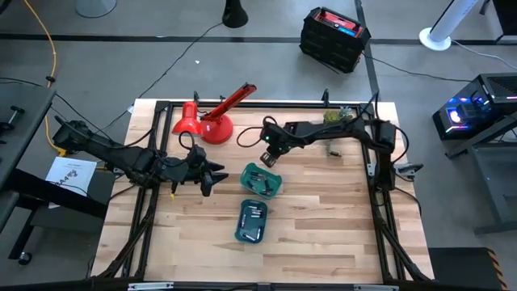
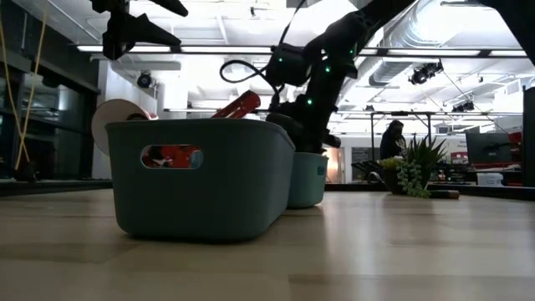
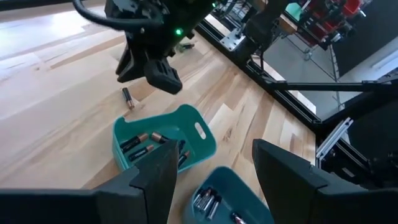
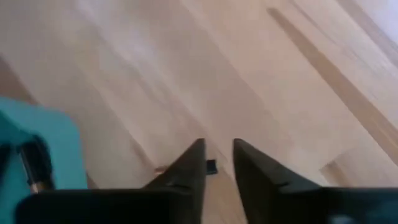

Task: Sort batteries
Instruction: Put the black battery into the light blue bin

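Observation:
Two teal trays stand mid-table. The far tray (image 1: 261, 179) holds dark batteries (image 3: 144, 147). The near tray (image 1: 252, 222) holds silvery batteries (image 3: 208, 202). One loose dark battery with a copper end (image 3: 127, 98) lies flat on the table by the far tray. My right gripper (image 1: 266, 158) hangs just over that battery, pointing down, with its fingers a narrow gap apart (image 4: 219, 148). The battery shows partly under them (image 4: 211, 167). My left gripper (image 1: 212, 175) is half open and empty, raised left of the trays (image 3: 214, 171).
A red desk lamp (image 1: 212, 121) lies at the far left of the table. A small potted plant (image 1: 334, 119) stands at the far right. Black frame rails (image 1: 380, 194) run along the table edges. A person (image 2: 391, 138) stands far off in the room.

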Robot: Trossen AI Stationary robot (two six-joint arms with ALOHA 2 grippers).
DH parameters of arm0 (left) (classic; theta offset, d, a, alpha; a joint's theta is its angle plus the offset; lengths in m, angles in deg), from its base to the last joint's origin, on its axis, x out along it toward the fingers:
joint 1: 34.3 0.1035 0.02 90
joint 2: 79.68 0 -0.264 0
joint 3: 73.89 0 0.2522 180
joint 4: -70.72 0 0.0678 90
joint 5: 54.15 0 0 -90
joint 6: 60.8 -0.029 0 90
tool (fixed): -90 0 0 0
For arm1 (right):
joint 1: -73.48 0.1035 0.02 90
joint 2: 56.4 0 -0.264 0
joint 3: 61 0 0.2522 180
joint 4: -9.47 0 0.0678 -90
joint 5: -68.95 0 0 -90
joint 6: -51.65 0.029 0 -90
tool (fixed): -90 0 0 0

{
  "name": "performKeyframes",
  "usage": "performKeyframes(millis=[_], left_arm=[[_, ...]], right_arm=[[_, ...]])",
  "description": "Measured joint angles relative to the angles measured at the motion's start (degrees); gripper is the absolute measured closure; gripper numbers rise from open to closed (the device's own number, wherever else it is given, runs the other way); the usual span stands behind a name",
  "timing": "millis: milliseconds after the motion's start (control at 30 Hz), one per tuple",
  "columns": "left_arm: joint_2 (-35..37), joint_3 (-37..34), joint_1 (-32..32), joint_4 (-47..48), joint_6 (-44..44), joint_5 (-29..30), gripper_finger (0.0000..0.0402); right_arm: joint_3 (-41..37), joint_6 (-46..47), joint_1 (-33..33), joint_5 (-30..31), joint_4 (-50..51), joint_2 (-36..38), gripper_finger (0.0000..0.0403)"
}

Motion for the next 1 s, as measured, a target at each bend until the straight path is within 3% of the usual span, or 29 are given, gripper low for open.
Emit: performKeyframes(millis=[233,567,1000], left_arm=[[-0.02,0.00,0.00,-0.04,0.11,0.37,0.0204],[-0.02,0.00,-0.02,-0.06,0.59,0.72,0.0204],[-0.02,0.00,-0.02,0.11,0.02,0.72,0.0204]], right_arm=[[0.00,-1.17,-0.13,0.51,-0.05,-1.88,0.0398],[0.23,1.70,1.31,-1.50,1.16,-5.41,0.0402],[-0.24,5.21,5.90,5.54,7.77,-0.96,0.0403]])
